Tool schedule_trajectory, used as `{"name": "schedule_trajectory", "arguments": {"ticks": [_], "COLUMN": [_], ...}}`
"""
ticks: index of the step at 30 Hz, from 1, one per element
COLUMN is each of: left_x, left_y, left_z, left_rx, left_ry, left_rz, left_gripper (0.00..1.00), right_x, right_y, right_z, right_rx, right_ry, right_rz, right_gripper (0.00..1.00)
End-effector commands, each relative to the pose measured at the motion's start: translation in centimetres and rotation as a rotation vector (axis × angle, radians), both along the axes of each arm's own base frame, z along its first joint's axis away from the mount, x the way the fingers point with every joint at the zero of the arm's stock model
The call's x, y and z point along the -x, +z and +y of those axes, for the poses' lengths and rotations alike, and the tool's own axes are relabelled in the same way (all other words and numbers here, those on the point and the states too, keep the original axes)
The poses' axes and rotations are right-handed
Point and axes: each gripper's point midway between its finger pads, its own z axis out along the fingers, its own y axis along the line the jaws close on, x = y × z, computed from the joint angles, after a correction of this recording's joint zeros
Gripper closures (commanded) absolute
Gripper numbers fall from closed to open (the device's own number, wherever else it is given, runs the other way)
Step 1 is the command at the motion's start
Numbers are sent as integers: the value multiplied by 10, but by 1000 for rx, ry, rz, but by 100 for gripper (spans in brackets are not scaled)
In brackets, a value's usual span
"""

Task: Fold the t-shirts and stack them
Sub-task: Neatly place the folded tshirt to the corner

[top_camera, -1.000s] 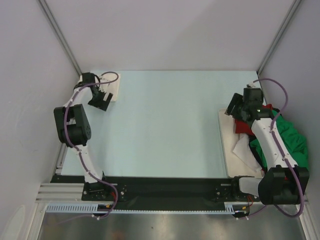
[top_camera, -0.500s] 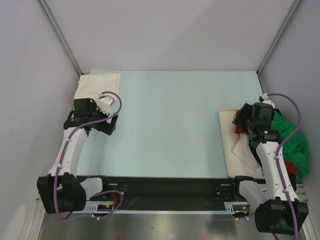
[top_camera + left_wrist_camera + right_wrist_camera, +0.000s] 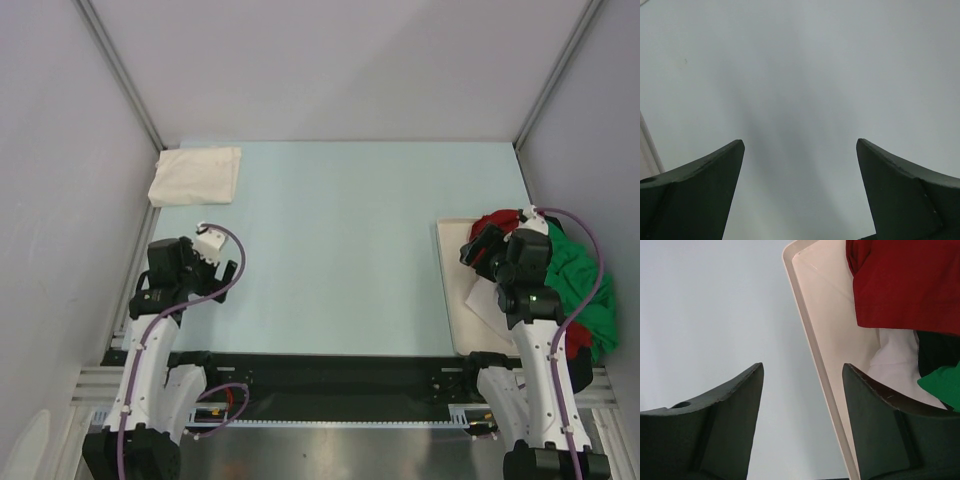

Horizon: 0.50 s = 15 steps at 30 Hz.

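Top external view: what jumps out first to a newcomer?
A heap of crumpled shirts, the red t-shirt and green t-shirt on top, sits in the white tray at the right edge of the table. One folded cream t-shirt lies alone in the far left corner. The left gripper and right gripper hang open and empty.

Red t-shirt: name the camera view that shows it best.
Right wrist. The red t-shirt fills the upper right corner, close and sharp, though cropped by the frame. Top external shows only a small red patch beside the green t-shirt. Left wrist shows none of it.
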Motion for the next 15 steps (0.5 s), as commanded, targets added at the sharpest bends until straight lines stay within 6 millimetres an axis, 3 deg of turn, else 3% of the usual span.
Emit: {"name": "schedule_trajectory", "arguments": {"ticks": [1, 15], "left_x": [-16, -11], "left_y": [14, 6], "left_z": [6, 8], "left_rx": [3, -14], "left_ry": [66, 62], "left_rz": [-110, -101], "left_gripper": [0, 0], "right_x": [0, 0], "right_y": [8, 5], "right_z": [6, 8], "right_rx": [-8, -10], "right_ry": [35, 46], "right_rz": [-38, -32], "right_gripper": [30, 30]}}
